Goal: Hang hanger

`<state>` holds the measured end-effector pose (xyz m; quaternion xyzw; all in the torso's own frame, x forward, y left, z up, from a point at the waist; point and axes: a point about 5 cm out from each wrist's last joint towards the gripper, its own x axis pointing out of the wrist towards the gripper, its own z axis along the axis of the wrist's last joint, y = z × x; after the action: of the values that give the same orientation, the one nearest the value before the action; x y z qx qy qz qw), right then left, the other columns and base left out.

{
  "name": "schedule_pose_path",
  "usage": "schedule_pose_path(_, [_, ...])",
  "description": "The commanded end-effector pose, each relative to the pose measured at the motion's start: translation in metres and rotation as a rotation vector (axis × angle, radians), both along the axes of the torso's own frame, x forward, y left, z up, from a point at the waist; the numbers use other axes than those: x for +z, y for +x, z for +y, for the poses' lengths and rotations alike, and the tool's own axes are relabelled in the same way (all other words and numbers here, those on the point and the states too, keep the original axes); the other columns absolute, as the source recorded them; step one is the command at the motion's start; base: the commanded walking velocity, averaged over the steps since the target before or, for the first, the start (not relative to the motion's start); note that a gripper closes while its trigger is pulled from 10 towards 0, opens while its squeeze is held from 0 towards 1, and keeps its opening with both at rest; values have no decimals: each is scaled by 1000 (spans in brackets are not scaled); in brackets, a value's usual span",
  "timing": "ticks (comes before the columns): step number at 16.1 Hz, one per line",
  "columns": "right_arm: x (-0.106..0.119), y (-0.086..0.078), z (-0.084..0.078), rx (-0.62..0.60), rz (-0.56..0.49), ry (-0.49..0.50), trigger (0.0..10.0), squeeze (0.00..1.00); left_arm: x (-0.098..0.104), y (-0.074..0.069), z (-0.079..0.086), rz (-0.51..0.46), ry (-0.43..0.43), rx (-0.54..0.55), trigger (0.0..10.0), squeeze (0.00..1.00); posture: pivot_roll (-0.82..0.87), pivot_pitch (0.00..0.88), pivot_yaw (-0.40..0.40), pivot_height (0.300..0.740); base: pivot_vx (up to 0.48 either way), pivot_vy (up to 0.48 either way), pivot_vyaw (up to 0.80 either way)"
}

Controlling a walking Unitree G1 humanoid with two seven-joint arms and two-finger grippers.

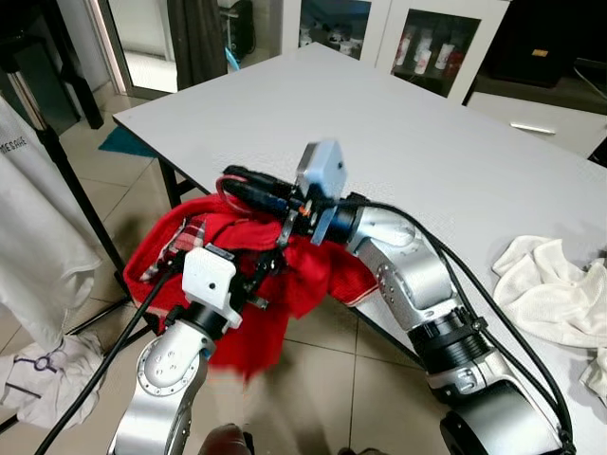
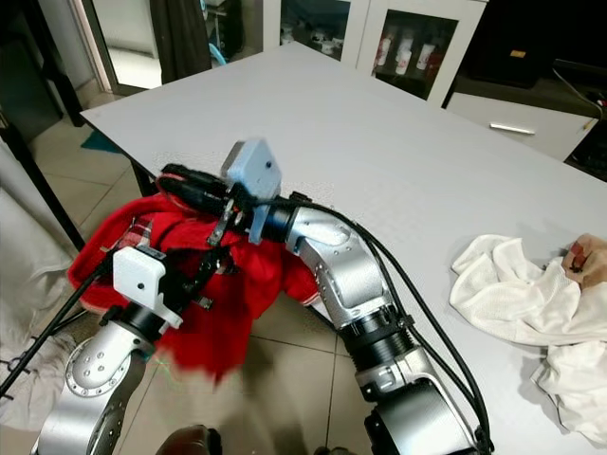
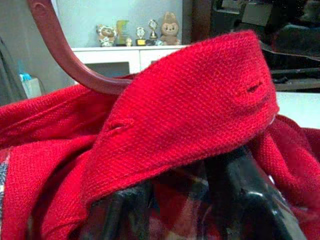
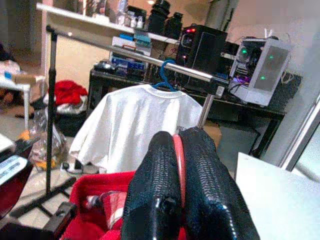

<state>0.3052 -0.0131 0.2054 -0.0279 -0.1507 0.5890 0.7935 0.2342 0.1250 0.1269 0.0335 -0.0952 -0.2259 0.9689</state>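
got my right gripper [image 4: 181,150] pinched on the dark red plastic hanger's hook [image 4: 177,150], left gripper [image 1: 261,280] clamped in the red knit shirt [image 1: 313,265], and the metal clothes rail [image 4: 140,54] sits straight ahead past the right fingers.

From my station I note a large pale grey table [image 1: 408,133] running diagonally across the room. Beyond its far end stands a white cabinet [image 1: 432,38] with glass doors, bottles visible inside. The floor [image 1: 123,190] is beige tile with dark grout lines; a teal mat [image 1: 123,142] lies near the table's far leg. A glazed door or window [image 1: 142,43] at the far left admits bright daylight. The right wrist view shows a metal garment rail [image 4: 130,52] on a stand, a white T-shirt [image 4: 135,125] on a blue hanger, and beyond it a dark desk [image 4: 240,107] carrying lit computer towers. White cloths [image 2: 531,303] lie crumpled on the table's near right side.
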Motion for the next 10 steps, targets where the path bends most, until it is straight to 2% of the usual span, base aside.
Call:
schedule_pose_path(1, [-11,0,-3,-3,11,-23,0,0,12,-2,-5,-46,-15,-32,10000,0,148,15,-60,740,0,0,0])
schedule_pose_path(4, [-16,1,-7,-14,10,-25,0,0,14,-8,0,-45,-12,-70,10000,0,152,14,-64,740,0,0,0])
schedule_pose_path(5, [-19,2,-8,-24,8,-28,0,0,12,-15,0,-34,-22,-107,10000,973,152,13,-66,740,0,0,0])
schedule_pose_path(6, [-21,2,-9,-28,8,-30,0,0,11,-17,1,-29,-21,-109,10000,1000,154,12,-67,740,0,0,0])
schedule_pose_path(9, [-25,5,-13,-55,16,-30,0,0,3,-20,1,-9,31,-96,10000,1000,154,15,-67,740,0,0,0])
schedule_pose_path(10, [-26,6,-14,-61,18,-27,0,0,2,-21,1,-5,34,-93,10000,737,155,14,-67,740,0,0,0])
